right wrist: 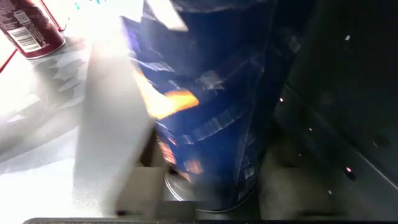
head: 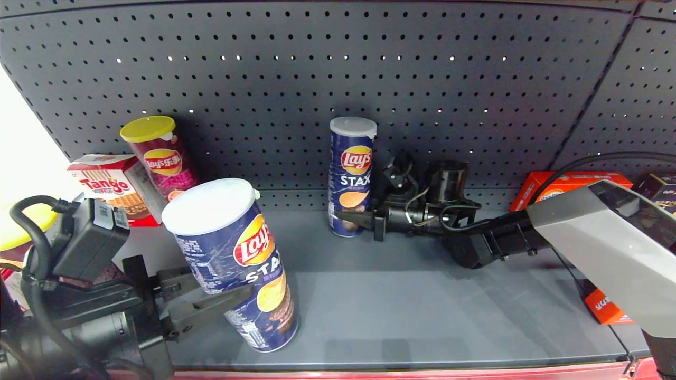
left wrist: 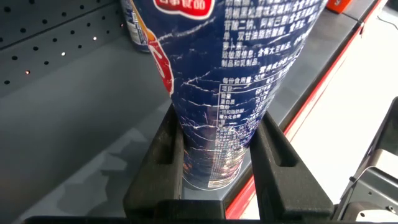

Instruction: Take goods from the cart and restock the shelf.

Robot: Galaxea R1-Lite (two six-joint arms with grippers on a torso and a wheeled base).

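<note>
Blue chip can (head: 237, 264): tilted at shelf (head: 422, 316) front, clamped at lower body by left claw (head: 227, 298); likely light, stiff, slick-walled, crushable; hold mid-body; second can (head: 351, 177): upright by back panel (head: 422, 79); right claw (head: 359, 219) at its base, grip undeterminable.

You see a yellow-lidded red can (head: 161, 158) just beside a wafer box (head: 105, 186) at the left, and an orange box (head: 570, 182) at the right.

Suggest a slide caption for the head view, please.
Restocking the shelf: left gripper holds a tilted blue chip can; right gripper at an upright can by the pegboard.
</note>
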